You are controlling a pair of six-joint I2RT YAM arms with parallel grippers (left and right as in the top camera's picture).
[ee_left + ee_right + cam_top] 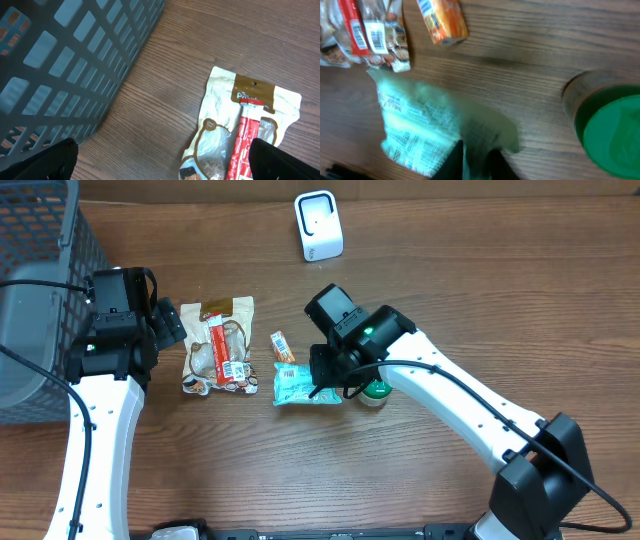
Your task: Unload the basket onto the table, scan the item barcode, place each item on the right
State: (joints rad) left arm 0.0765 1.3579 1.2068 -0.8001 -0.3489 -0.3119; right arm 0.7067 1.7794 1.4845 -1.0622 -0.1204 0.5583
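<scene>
Teal packet [300, 385] flat on table [450, 300], between snack pouch [218, 345] and green-lidded jar [376, 392], well apart from white scanner [318, 225]; right gripper [475, 162] blurred, seemingly at the packet's edge, grip impossible to tell; left gripper [172, 326] spread wide beside that pouch.

Overhead top-down — wrist cameras close.

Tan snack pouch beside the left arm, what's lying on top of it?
A red stick packet lies lengthwise on the tan snack pouch, over its right half. It hides the print beneath it, and whatever is under the pouch cannot be seen.
</scene>
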